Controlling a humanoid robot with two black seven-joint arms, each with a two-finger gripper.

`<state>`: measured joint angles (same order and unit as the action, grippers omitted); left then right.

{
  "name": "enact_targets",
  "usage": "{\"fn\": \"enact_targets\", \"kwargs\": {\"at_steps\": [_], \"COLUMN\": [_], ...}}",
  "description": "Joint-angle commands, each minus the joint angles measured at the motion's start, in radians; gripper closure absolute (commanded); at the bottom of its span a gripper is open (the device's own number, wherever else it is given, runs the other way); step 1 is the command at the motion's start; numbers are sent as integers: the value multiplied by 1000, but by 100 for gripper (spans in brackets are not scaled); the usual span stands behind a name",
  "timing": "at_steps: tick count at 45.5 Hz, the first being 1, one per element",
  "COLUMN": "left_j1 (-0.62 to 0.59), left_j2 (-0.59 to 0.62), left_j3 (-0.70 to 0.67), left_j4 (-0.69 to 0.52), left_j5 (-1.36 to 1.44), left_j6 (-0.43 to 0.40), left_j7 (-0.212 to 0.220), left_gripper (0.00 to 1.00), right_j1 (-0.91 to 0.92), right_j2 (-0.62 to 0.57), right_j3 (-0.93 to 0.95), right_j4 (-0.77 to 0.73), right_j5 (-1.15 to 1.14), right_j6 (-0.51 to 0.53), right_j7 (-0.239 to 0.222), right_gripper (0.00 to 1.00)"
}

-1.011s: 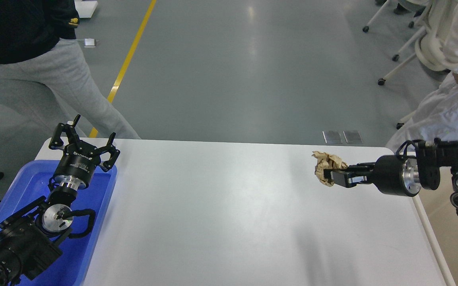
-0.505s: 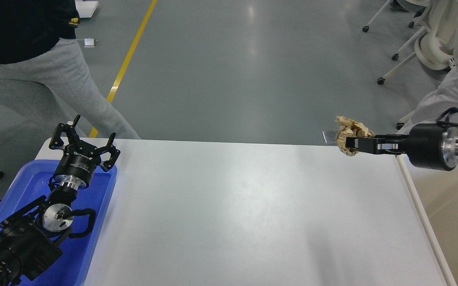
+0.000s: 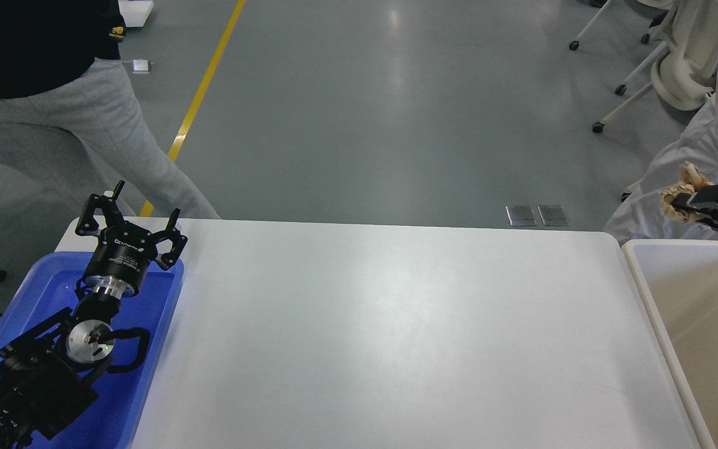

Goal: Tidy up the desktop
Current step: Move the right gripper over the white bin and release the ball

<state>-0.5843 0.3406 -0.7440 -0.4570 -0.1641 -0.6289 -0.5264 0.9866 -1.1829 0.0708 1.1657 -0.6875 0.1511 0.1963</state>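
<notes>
The desktop [image 3: 384,324] is a wide white tabletop with rounded corners, bare in this view. My right gripper [image 3: 683,201] is at the far right, above the far edge of the beige-white bin [image 3: 636,268], shut on a crumpled wad of brown paper [image 3: 677,192] held in the air. My left gripper [image 3: 131,215] is open and empty, held above the far end of the blue tray [image 3: 41,280] at the desktop's left.
A person in grey trousers [image 3: 97,131] stands behind the table's left corner. Another person in white [image 3: 702,149] is close behind the right gripper. White wheeled chairs [image 3: 677,56] stand at the back right. A yellow floor line [image 3: 203,87] runs behind.
My right gripper has carried the brown paper wad up and to the right, off the desktop to above the bin's far edge. The left arm has not moved.
</notes>
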Motion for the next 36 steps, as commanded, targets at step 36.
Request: {"fn": "enact_targets", "kwargs": {"at_steps": [36], "left_j1": [1], "left_j2": [0], "left_j3": [0], "left_j4": [0], "left_j5": [0], "left_j6": [0], "left_j7": [0], "left_gripper": [0], "right_j1": [-439], "right_j2": [625], "right_j3": [7], "right_j4": [-1077], "right_j5": [595], "right_j6": [-4], "right_j7": [-40], "right_gripper": [100]}}
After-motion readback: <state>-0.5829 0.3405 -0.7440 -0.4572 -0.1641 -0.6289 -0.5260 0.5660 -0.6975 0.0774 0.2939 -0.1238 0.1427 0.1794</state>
